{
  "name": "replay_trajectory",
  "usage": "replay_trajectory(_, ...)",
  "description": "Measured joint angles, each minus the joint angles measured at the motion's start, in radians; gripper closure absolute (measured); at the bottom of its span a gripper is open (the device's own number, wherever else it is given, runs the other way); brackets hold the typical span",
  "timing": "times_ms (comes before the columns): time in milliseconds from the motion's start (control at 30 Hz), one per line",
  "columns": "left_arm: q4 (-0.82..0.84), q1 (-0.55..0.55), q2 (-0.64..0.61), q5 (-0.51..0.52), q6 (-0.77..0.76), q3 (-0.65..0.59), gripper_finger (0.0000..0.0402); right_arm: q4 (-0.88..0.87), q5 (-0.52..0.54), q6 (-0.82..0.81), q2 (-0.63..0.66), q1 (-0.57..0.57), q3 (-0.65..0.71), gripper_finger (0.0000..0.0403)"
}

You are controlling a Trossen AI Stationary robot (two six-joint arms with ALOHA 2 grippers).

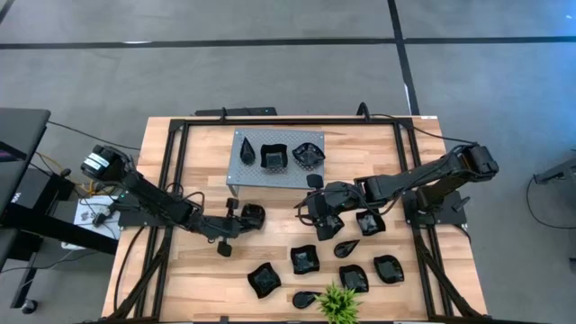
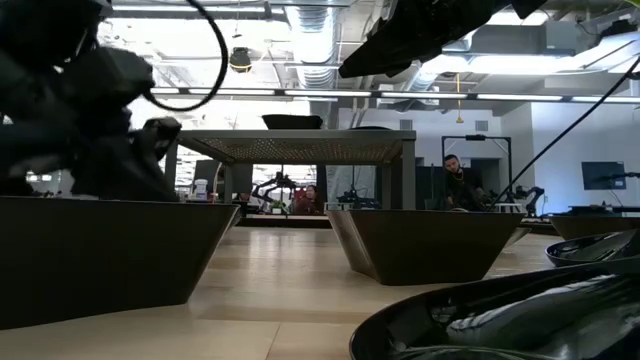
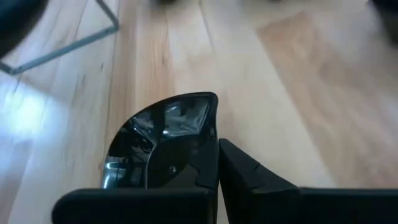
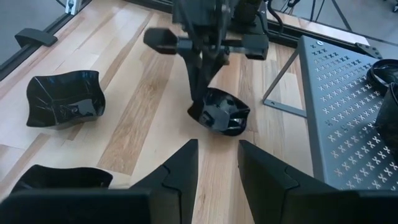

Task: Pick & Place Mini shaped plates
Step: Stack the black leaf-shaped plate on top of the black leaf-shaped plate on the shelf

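Left claw (image 4: 205,93) was pinching the rim of a mini plate (image 4: 221,112) mid-table, probably to lift it onto the stand (image 1: 274,162), while the right claw (image 4: 214,163) hung spread nearby.

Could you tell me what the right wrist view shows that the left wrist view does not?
Only the right wrist view shows the grey metal stand's perforated top, a squarish glossy black plate and the right gripper, open. Only the left wrist view shows the rounded black plate's glossy inside close up. Both show the left gripper shut on that rounded black plate on the wooden table.
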State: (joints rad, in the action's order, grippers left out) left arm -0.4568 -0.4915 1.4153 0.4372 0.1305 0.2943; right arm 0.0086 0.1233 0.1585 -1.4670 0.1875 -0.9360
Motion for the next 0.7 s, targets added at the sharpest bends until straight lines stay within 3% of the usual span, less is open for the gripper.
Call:
replay_trajectory(167,-0.001,0.0,-0.057,-0.05,0.0,0.001,0.0396,0.002,0.0,-0.002,0.0,0.0,0.0,0.0295)
replay_trajectory(300,0.003,0.0,-0.074,-0.103,0.0,0.001,0.0395,0.105,-0.015,-0.025,-0.053,-0.001,0.0,0.0295)
replay_trajectory(467,0.001,0.0,-0.074,-0.183,0.0,0.001,0.0396,0.171,-0.165,0.148,-0.195,-0.015,-0.045,0.0295)
replay_trajectory(700,-0.023,-0.001,-0.105,-0.209,0.001,0.001,0.0396,0.117,-0.286,0.163,-0.398,-0.05,-0.239,0.0295)
